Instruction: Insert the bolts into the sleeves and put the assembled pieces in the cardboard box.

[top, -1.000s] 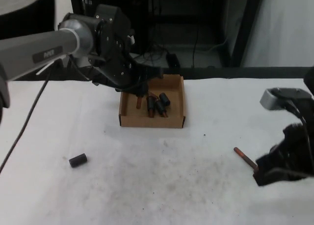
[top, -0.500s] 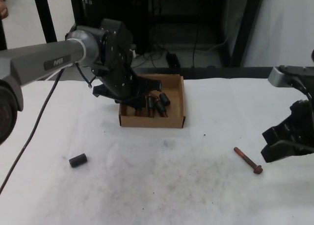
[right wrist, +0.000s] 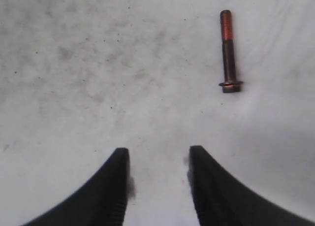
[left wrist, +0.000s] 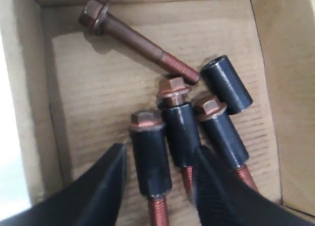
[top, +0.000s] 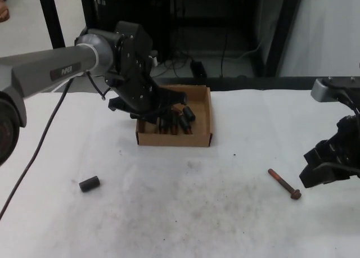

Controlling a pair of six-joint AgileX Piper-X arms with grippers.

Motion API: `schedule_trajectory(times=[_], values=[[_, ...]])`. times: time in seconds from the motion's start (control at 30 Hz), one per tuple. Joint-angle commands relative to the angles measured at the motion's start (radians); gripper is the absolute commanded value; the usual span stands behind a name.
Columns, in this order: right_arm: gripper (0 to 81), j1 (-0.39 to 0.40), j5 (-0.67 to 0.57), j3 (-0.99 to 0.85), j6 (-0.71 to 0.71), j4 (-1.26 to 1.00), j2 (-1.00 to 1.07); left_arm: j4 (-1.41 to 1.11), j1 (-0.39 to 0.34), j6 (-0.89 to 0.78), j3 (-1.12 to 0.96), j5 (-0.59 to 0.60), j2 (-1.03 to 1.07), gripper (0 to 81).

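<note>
Assembled pieces (left wrist: 150, 157) in cardboard box (top: 174, 139), loose sleeve (top: 89, 184) front left, loose bolt (top: 284, 184) front right

Coppery-brown bolts (left wrist: 138, 41), black sleeves (left wrist: 226, 85), a tan ribbed cardboard box (left wrist: 88, 103), a white bench (right wrist: 74, 63) speckled grey.

Grey tubular link of the left arm (top: 42, 74): a short white printed mark is carried on its side, and its letters cannot be made out.
Brown cardboard box (top: 174, 139): no lettering can be read on its walls or floor.
Readable text, numbers and signs: none can be read anywhere else.
</note>
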Motion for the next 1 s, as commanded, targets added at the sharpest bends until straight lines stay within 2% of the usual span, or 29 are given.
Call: schedule_trajectory(times=[0.0, 0.17, 0.27, 0.63, 0.8, 0.97], values=[[40.2, -0.005, 0.02, -0.013, 0.014, 0.002, 0.018, 0.019, 0.006, -0.024, -0.011, 0.003, -0.016, 46.2], [40.2, -0.005, 0.02, -0.013, 0.02, 0.002, 0.055, 0.066, 0.031, -0.01, -0.011, 0.042, -0.03, 41.6], [40.2, -0.005, 0.02, -0.013, 0.02, 0.002, 0.077, 0.073, 0.051, -0.008, -0.011, 0.098, -0.049, 41.5], [40.2, -0.005, 0.029, -0.014, 0.02, -0.086, 0.16, 0.172, 0.077, 0.082, -0.009, 0.126, -0.196, 41.5], [40.2, -0.005, 0.094, -0.029, 0.002, -0.093, 0.206, 0.252, 0.077, 0.18, -0.009, 0.144, -0.245, 41.5], [40.2, -0.005, 0.118, -0.053, -0.034, -0.091, 0.243, 0.34, 0.077, 0.37, -0.006, 0.201, -0.285, 41.5]])
